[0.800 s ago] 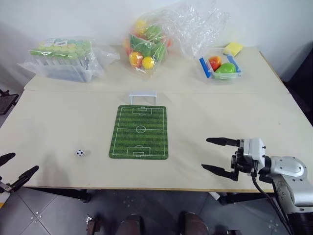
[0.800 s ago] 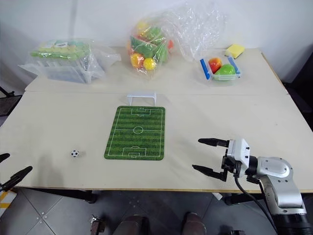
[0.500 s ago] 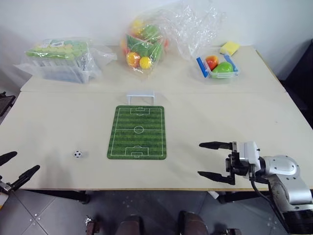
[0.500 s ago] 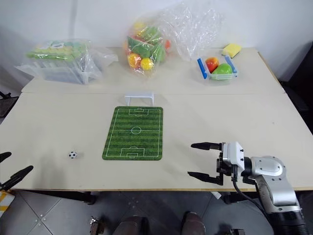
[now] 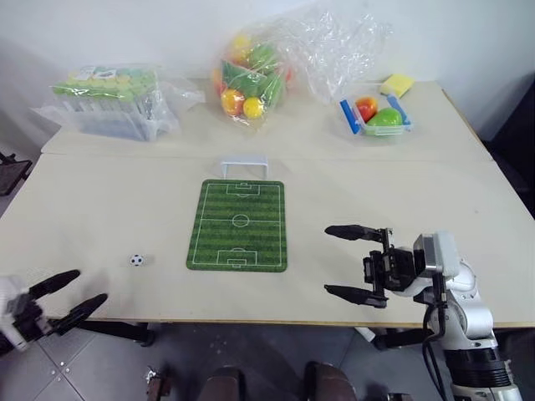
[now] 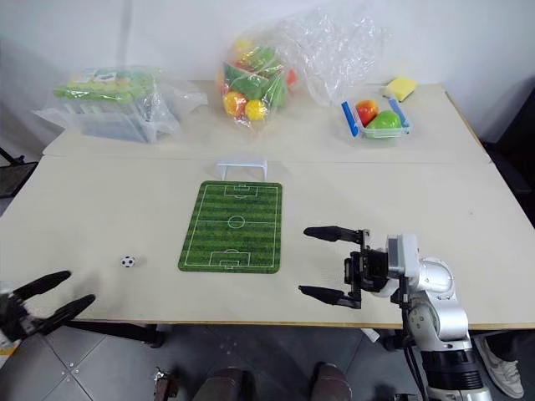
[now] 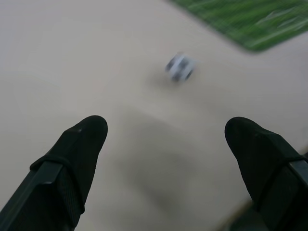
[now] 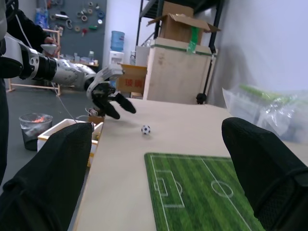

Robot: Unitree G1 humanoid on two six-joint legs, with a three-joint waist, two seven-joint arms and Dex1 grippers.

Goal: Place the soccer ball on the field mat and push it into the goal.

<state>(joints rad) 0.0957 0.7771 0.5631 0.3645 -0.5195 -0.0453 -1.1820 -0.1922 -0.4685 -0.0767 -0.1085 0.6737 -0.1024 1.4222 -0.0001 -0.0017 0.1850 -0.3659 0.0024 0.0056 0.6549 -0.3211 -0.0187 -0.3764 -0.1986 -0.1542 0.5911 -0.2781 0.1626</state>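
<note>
The tiny black-and-white soccer ball (image 5: 137, 260) lies on the bare table, left of the green field mat (image 5: 238, 224). The white goal (image 5: 243, 165) stands at the mat's far end. My left gripper (image 5: 73, 294) hovers open at the table's front left edge, short of the ball (image 7: 180, 67), with nothing between its fingers. My right gripper (image 5: 349, 262) stands open off the mat's right near corner, pointing left, holding nothing. The right wrist view looks across the mat (image 8: 202, 190) to the ball (image 8: 146, 129) and the left gripper (image 8: 115, 101).
At the back of the table sit a plastic-wrapped box (image 5: 109, 100), a clear bag of toy fruit (image 5: 251, 79), a small tray with fruit (image 5: 376, 115) and a yellow sponge (image 5: 398, 83). Bare tabletop surrounds the mat.
My left gripper has come in from the left edge toward the ball. My right gripper has slid left, closer to the mat. The ball, mat and goal have stayed put.
</note>
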